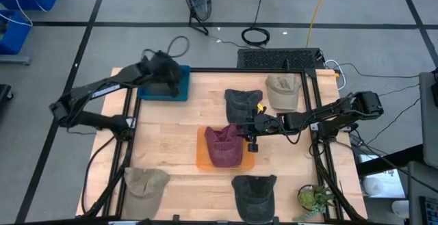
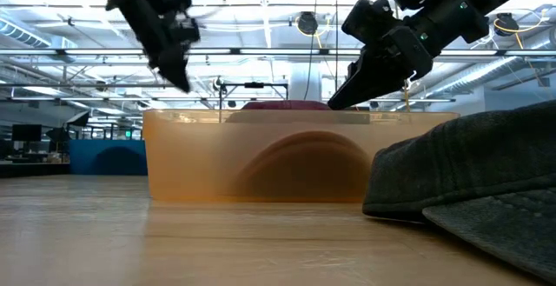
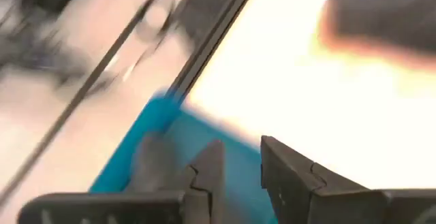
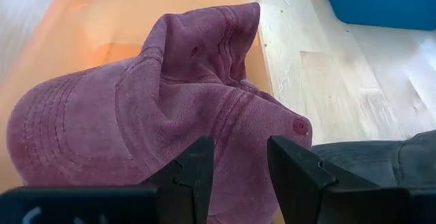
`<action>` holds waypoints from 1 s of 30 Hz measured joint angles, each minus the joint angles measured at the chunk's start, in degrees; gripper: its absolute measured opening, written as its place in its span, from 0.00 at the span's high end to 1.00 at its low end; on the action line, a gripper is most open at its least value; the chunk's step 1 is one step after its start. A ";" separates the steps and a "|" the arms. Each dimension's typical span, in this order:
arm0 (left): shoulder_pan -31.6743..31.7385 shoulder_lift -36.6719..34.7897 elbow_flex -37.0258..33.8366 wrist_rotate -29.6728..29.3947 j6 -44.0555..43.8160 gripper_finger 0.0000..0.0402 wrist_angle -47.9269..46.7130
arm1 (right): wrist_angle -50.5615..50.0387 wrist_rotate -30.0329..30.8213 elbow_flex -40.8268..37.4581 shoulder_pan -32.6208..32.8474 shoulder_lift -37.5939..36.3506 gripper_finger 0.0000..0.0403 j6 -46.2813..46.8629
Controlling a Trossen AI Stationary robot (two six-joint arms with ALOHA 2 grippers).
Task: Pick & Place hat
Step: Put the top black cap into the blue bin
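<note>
On the wooden table [image 1: 171,136], an orange bin [image 1: 202,158] sits near the middle with a maroon hat [image 1: 224,145] crumpled inside it, its crown rising just above the bin's rim in the low view. A blue bin [image 1: 163,91] stands at the far left corner. Four more caps lie around: a dark grey cap [image 1: 243,103] just behind the orange bin, a tan cap [image 1: 282,91] beside it to the right, an olive cap [image 1: 146,182] at the near left, and a charcoal cap [image 1: 254,192] at the near edge. A small potted plant [image 1: 313,197] sits at the near right corner. The right gripper [image 1: 252,130] hangs beside the maroon hat at the orange bin's right edge, its fingers [image 4: 197,169] parted and holding nothing. The left gripper [image 3: 238,173] is over the blue bin, its fingers slightly apart and empty.
</note>
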 joint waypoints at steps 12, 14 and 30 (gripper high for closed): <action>-2.15 -14.31 -19.93 16.14 -8.47 0.86 36.33 | 1.32 8.87 0.00 -1.14 -10.29 0.69 0.91; -2.14 -15.69 -21.46 16.54 -8.48 0.88 37.83 | 1.86 10.65 0.02 -2.88 -11.67 0.69 0.71; -1.05 -23.31 -21.39 19.47 -8.70 0.92 35.00 | -5.72 -0.21 -0.09 -23.35 -10.23 0.69 -0.53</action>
